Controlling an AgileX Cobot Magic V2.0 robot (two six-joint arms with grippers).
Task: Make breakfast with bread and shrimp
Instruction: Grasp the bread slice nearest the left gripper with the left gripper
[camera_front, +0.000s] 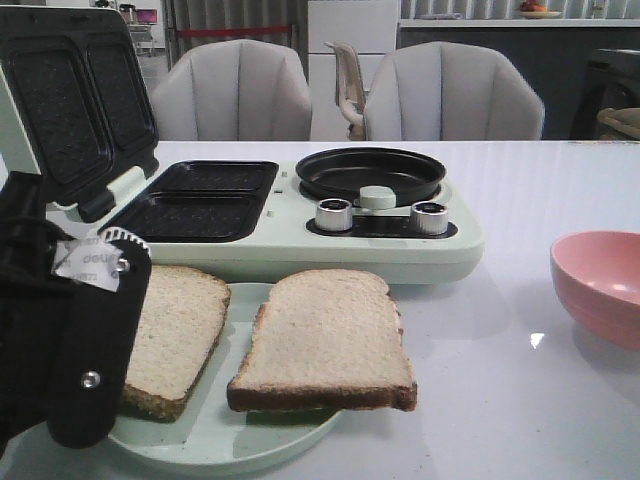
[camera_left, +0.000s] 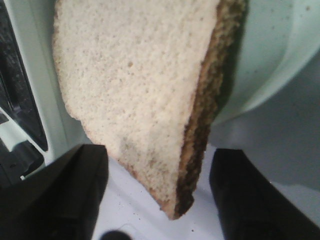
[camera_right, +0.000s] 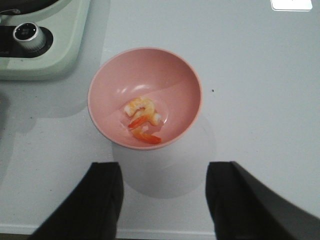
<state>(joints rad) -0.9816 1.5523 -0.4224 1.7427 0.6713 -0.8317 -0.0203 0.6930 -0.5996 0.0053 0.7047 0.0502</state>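
Note:
Two bread slices lie on a pale green plate near the table's front: the left slice and the right slice. My left arm hangs right beside the left slice. In the left wrist view my left gripper is open, and a crusted corner of that bread pokes between the fingers, which stand apart from it. The shrimp, orange and white, lies in a pink bowl. My right gripper is open over bare table just short of the bowl.
A mint breakfast maker stands behind the plate, lid raised, with two dark sandwich wells and a round black pan. The pink bowl sits at the right edge. Grey chairs stand behind the table.

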